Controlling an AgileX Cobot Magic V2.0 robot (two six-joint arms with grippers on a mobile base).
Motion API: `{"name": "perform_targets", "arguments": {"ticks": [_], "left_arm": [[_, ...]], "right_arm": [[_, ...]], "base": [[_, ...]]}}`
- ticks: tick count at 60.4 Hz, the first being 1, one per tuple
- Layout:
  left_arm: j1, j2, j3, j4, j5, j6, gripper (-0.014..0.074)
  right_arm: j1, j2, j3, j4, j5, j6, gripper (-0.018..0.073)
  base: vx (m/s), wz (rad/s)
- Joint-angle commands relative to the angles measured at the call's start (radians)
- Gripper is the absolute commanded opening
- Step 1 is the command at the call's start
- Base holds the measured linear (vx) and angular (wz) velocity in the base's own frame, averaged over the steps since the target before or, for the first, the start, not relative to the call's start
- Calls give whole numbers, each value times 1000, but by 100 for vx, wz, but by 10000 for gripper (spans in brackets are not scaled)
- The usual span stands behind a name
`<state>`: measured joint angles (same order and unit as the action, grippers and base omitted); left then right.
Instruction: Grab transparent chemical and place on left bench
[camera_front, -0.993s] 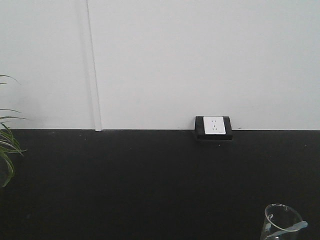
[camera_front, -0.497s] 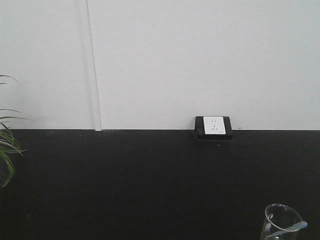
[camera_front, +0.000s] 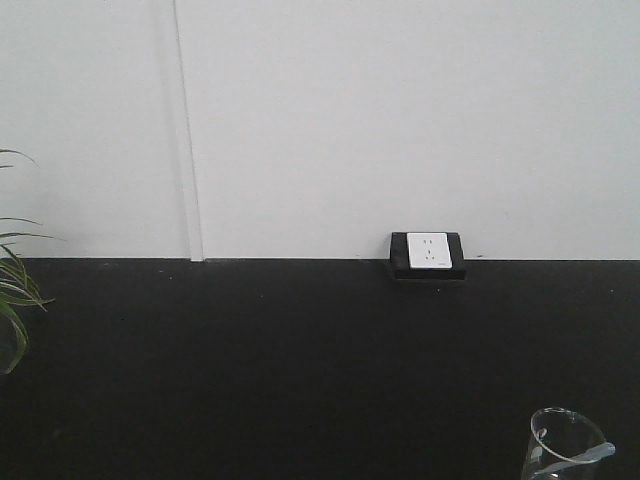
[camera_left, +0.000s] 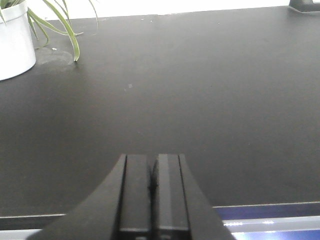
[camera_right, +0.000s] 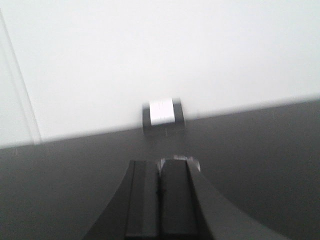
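Standing at the lower right corner of the front view, the glass beaker (camera_front: 563, 440) is seen against the black bench (camera_front: 300, 370), its base cut off by the frame, a pale rod (camera_front: 590, 456) leaning on its rim. The left gripper (camera_left: 151, 159) is pressed together over bare bench, a white plant pot (camera_left: 15, 42) well apart. The right gripper (camera_right: 159, 164) is likewise pressed together, pinching nothing, facing the blurred wall socket (camera_right: 161, 112)

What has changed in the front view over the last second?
Nothing has visibly changed. The glass beaker at the bottom right, the wall socket and the plant leaves at the left edge are all where they were.
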<state>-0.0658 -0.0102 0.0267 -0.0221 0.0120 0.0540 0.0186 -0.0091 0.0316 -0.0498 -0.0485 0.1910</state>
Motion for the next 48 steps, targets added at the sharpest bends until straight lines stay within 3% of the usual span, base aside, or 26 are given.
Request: {"name": "perform_targets", "arguments": {"ticks": [1,11,29,38,48], "left_arm": [[-2,-19,16,-1,-78,-8,-3],[-2,-19,16,-1,-78,-8,-3],[-2,-19,16,-1,-78,-8,-3],[-2,-19,16,-1,-78,-8,-3],[-2,-19,16,-1,-78,-8,-3]], "right_arm": [[-1,16,-51,-29,-142,-42,-3],[-1,192,-216,-33,-45,-79,-3],[-1,565,-299,-33,-166,-129,30],[-1,737,-299,-32,-242,-138,131],[-1,907,-299,-32,-391,-138,328]], "base": [[0,0],[0,0],[0,0],[0,0],[0,0]]}}
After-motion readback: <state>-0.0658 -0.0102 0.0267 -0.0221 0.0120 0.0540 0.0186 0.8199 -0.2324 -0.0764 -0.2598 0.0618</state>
